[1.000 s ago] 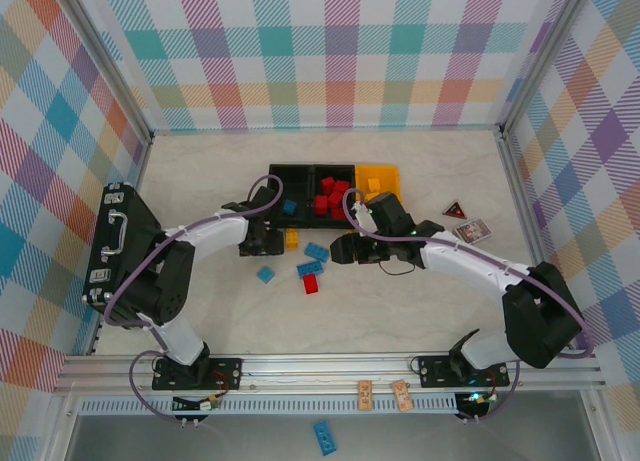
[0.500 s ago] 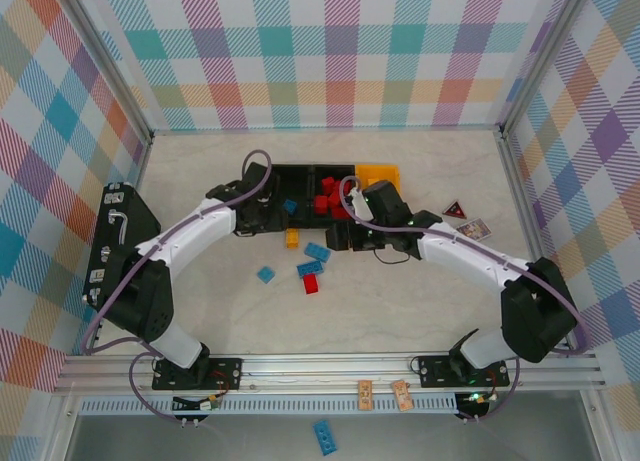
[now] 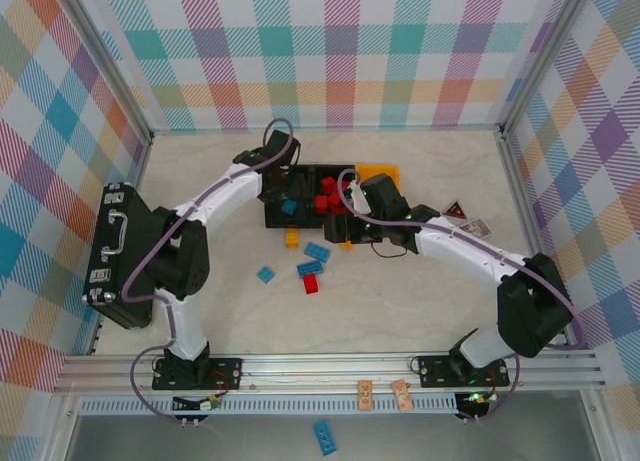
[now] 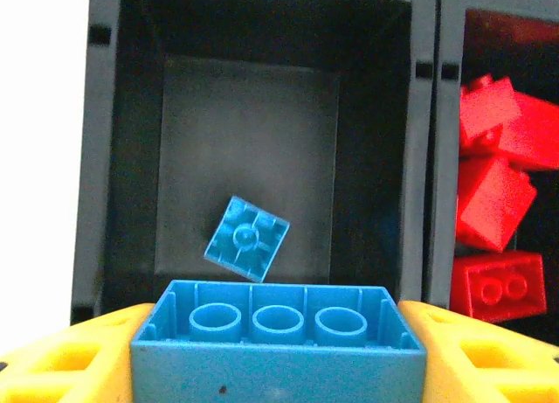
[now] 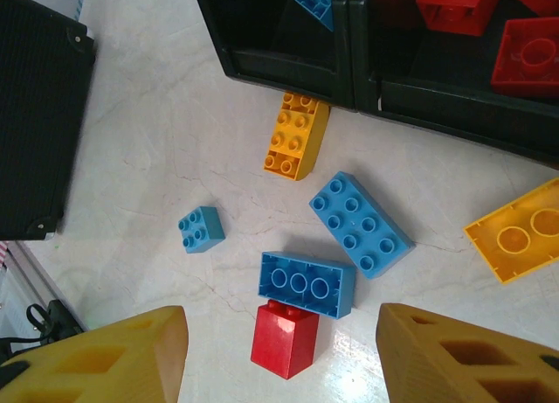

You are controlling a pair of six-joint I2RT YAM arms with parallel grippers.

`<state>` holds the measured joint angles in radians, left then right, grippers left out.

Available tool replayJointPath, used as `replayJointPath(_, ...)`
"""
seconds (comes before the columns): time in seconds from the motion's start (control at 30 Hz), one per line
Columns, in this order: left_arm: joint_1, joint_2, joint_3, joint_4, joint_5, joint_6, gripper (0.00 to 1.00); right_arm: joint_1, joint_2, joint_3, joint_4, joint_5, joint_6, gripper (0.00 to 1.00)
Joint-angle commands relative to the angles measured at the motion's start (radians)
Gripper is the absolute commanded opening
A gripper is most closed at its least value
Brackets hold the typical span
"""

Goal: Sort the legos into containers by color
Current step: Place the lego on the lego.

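My left gripper (image 3: 284, 188) is shut on a long blue lego (image 4: 278, 342), held underside up over the left black container (image 4: 96, 158). A small blue lego (image 4: 247, 238) lies in that container. Red legos (image 4: 493, 202) fill the middle black container (image 4: 441, 158), and the yellow-orange container (image 3: 385, 171) stands on its right. My right gripper (image 5: 279, 368) hangs open above loose legos on the table: a red one (image 5: 284, 337), an upturned blue one (image 5: 306, 283), a long blue one (image 5: 360, 224), a small blue one (image 5: 201, 229), an orange one (image 5: 297, 135) and a yellow one (image 5: 520, 228).
A large black case with a handle (image 3: 115, 251) lies at the table's left edge. Two small cards (image 3: 463, 219) sit to the right of the containers. A blue brick (image 3: 324, 436) lies below the front rail, off the table.
My left arm has swung from the table near the loose legos back over the left black container, carrying the blue lego. My right gripper drifted a little toward the containers.
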<state>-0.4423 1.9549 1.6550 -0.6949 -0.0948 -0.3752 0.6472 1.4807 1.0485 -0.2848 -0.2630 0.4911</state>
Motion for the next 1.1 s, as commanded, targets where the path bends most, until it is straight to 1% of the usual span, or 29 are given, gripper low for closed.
replayJointPath(0.0,0.011,0.058,0.101,-0.062,-0.038,-0.006,0.54,-0.009,-0.014,-0.006,0.006,0.014,0.013,0.6)
replayJointPath(0.27,0.012,0.202,0.269,-0.112,-0.084,-0.008,0.55,-0.017,-0.03,-0.031,0.008,0.017,0.019,0.6)
replayJointPath(0.43,0.012,0.238,0.291,-0.117,-0.117,-0.033,0.57,-0.024,-0.037,-0.038,0.007,0.016,0.018,0.59)
replayJointPath(0.5,0.012,0.241,0.291,-0.114,-0.121,-0.042,0.59,-0.026,-0.04,-0.038,0.011,0.016,0.019,0.6)
replayJointPath(0.57,0.012,0.245,0.294,-0.117,-0.12,-0.047,0.65,-0.026,-0.043,-0.041,0.012,0.013,0.018,0.59)
replayJointPath(0.67,0.011,0.239,0.29,-0.117,-0.12,-0.05,0.69,-0.027,-0.045,-0.042,0.012,0.011,0.019,0.6)
replayJointPath(0.87,0.012,0.206,0.274,-0.107,-0.091,-0.053,0.75,-0.027,-0.045,-0.041,0.017,0.006,0.021,0.59)
replayJointPath(1.07,0.005,0.132,0.227,-0.081,-0.048,-0.061,0.72,-0.027,-0.049,-0.035,0.011,0.008,0.017,0.59)
